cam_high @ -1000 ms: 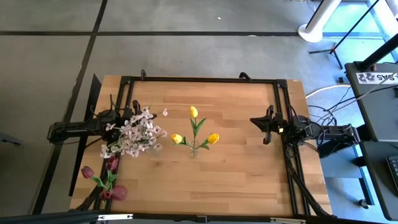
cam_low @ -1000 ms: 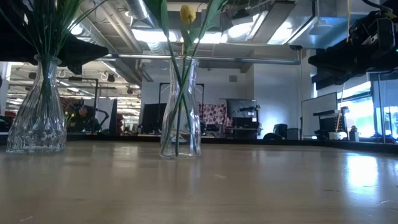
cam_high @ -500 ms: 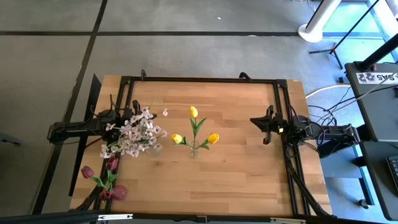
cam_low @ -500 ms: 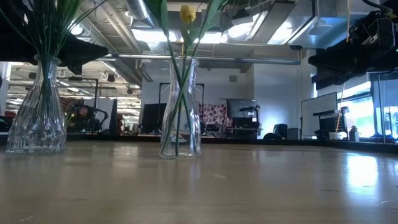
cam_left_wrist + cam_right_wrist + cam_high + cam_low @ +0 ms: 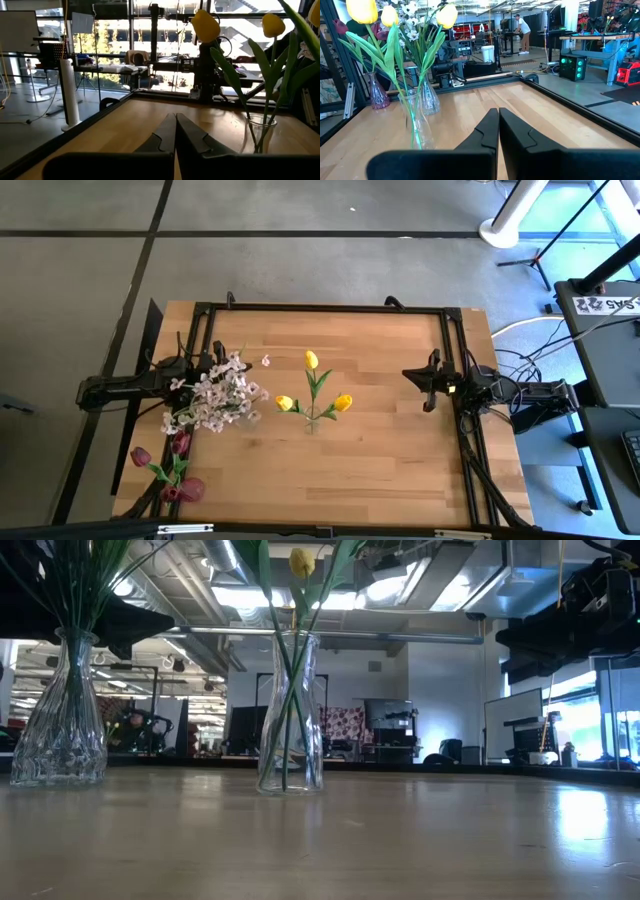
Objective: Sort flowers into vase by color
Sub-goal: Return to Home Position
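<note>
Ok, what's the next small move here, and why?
Probably none: hold both arms parked. The yellow tulips stand in the clear glass bottle vase at centre, the white-pink blossom sprays in the faceted clear vase, the dark red blooms in the small purple vase; no stem lies on the wooden table. The left gripper and right gripper sit shut at the table's sides.

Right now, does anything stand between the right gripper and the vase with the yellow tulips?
Nothing visible. The right gripper, shut at the right side, faces the tulip vase across bare tabletop; the left gripper waits shut at the left side.
</note>
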